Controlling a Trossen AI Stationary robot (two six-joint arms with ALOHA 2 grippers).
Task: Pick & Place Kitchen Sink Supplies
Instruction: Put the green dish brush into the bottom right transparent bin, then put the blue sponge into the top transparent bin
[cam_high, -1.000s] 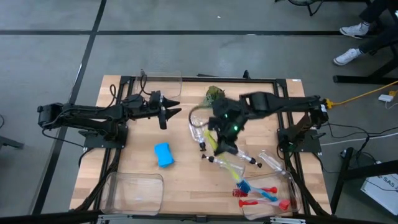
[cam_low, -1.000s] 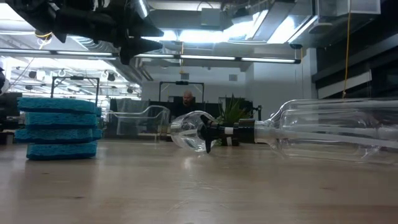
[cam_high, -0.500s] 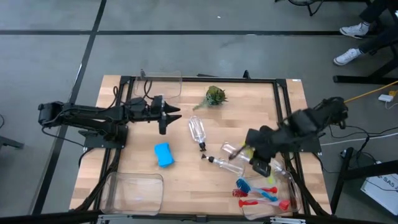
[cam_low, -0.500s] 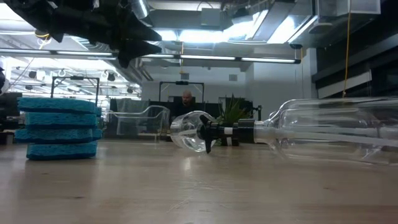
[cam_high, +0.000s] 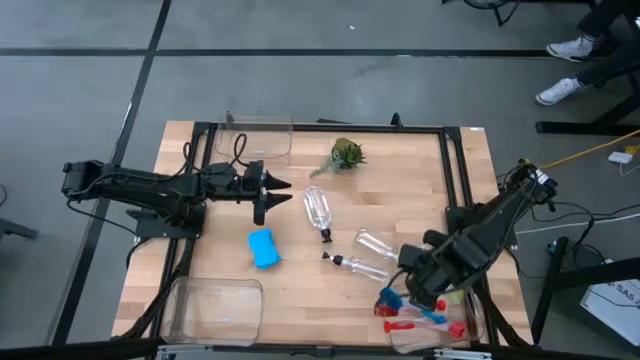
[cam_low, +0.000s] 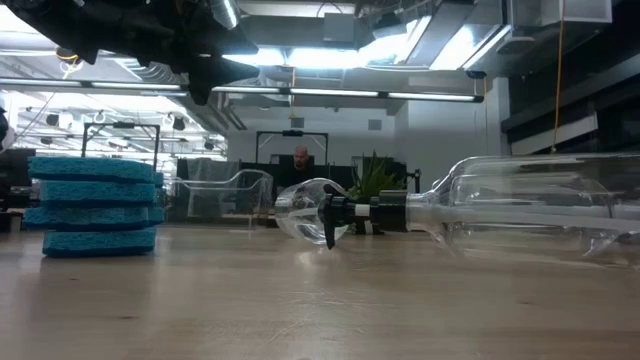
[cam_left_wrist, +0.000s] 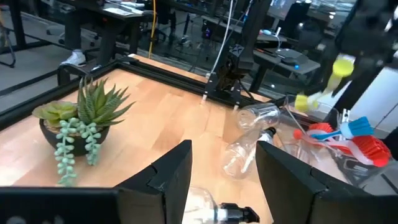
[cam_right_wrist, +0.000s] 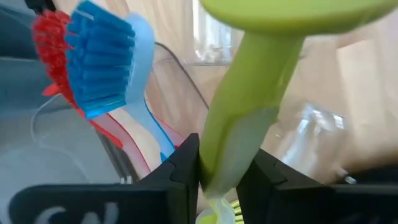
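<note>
Overhead: right gripper (cam_high: 432, 290) at five o'clock, over the clear bin (cam_high: 478, 322) holding red and blue brushes (cam_high: 415, 312); left gripper (cam_high: 282, 186) at ten o'clock, fingers parted, empty. Right wrist: fingers clenched on the yellow-green brush (cam_right_wrist: 245, 118). Low: blue sponge (cam_low: 92, 205) at nine o'clock on the table (cam_low: 300, 300).

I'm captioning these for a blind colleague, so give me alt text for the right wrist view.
Close up, the right gripper is shut on the handle of a yellow-green brush. Beyond it, a blue brush and a red brush lie in a clear plastic bin, with a clear bottle on the wooden table.
</note>
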